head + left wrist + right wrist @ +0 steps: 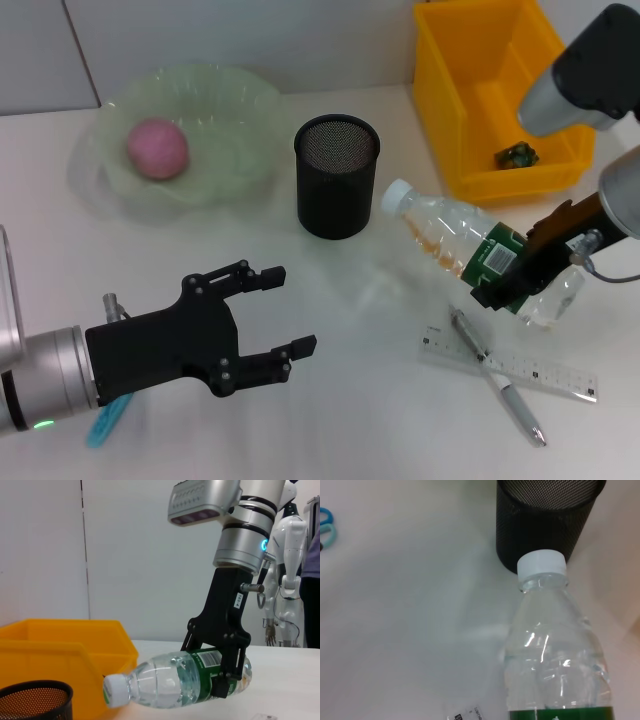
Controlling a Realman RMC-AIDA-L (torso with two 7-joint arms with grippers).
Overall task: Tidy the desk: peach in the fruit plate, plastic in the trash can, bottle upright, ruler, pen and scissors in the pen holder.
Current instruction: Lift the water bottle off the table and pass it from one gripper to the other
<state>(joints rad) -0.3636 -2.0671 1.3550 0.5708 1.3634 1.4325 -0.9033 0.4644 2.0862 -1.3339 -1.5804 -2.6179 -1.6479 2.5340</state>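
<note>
The right end effector (515, 275) clamps a clear, ribbed plastic bottle (455, 240) at its green label, tilted above the white tabletop (350, 400) beside the black mesh pen holder (337, 175); the left end effector (285, 315) hovers open.

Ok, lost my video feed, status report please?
Right gripper shut on bottle, bottle tilted, cap toward pen holder. Left gripper open, idle at near left. Ruler and pen lie just beneath the bottle.

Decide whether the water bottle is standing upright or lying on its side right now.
On its side. The bottle lies nearly level, its white cap pointing sideways toward the pen holder, with the right gripper clamped around its green label.
</note>
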